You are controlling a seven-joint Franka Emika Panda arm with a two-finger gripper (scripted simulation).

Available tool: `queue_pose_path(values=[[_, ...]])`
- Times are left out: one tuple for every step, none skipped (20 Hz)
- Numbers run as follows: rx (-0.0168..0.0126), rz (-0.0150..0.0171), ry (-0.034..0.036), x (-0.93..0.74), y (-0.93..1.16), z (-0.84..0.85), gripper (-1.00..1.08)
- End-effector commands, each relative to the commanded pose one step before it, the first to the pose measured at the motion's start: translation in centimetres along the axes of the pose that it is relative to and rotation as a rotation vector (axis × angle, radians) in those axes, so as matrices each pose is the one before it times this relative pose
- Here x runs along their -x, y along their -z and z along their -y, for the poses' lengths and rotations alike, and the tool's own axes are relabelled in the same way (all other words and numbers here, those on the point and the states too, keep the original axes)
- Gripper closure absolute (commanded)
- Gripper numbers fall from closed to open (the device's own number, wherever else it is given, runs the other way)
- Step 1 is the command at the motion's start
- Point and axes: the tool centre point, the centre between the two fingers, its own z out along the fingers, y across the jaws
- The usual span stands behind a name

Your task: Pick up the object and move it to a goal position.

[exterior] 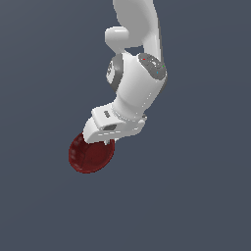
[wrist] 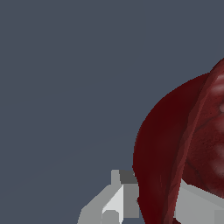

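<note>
bowl in the grasp, transport step

the dark red bowl (exterior: 90,156) hangs just under the gripper (exterior: 104,142), its upper rim touching or tucked behind the white hand in the exterior view. in the wrist view the bowl (wrist: 175,144) stands on edge, tilted, with a grey fingertip (wrist: 116,205) on its outer wall and a second finger on the glossy inner side. the jaws look clamped across the bowl's rim wall, pinching it between them.

judgement: the step in hand is carrying the bowl to the goal. no goal marker shows in either view, so its direction from the bowl cannot be told. the grip is on a thin, curved, glossy wall near one edge, so most of the bowl hangs off to one side of the fingers. move slowly, avoid quick wrist rotation and keep the clamp firm, else the bowl may pivot or slip out.

surface and room: everything around the bowl is a flat slate-grey field. no table edge, shadow or wall is visible, so the bowl's height over any surface cannot be judged.
</note>
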Motion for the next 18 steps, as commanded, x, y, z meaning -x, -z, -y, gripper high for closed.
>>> queue_pose_path(values=[[-0.00016, -0.00255, -0.00023, 0.57, 2.638, -1.934, 1.08], [0.0, 0.0, 0.0, 0.207, 0.973, -0.731, 1.08], [0.0, 0.0, 0.0, 0.202, 0.965, -0.727, 1.08], [0.0, 0.0, 0.0, 0.196, 0.956, -0.723, 1.08], [0.0, 0.0, 0.0, 0.19, 0.946, -0.719, 1.08], [0.0, 0.0, 0.0, 0.184, 0.934, -0.714, 1.08], [0.0, 0.0, 0.0, 0.176, 0.917, -0.705, 1.08], [0.0, 0.0, 0.0, 0.164, 0.876, -0.678, 1.08], [0.0, 0.0, 0.0, 0.149, 0.815, -0.636, 1.08], [0.00034, -0.00057, -0.00018, 0.153, 0.794, -0.589, 1.08], [0.0, 0.0, 0.0, 0.116, 0.679, -0.54, 1.08], [0.0004, 0.00026, -0.00009, 0.1, 0.622, -0.489, 1.08], [0.0, 0.0, 0.0, 0.088, 0.555, -0.45, 1.08], [0.00045, 0.00013, -0.00012, 0.079, 0.513, -0.401, 1.08], [0.0, 0.0, 0.0, 0.064, 0.439, -0.363, 1.08], [0.00063, 0.00021, -0.00018, 0.058, 0.407, -0.315, 1.08], [0.0, 0.0, 0.0, 0.044, 0.333, -0.282, 1.08], [0.00062, 0.00023, -0.00019, 0.038, 0.306, -0.239, 1.08]])
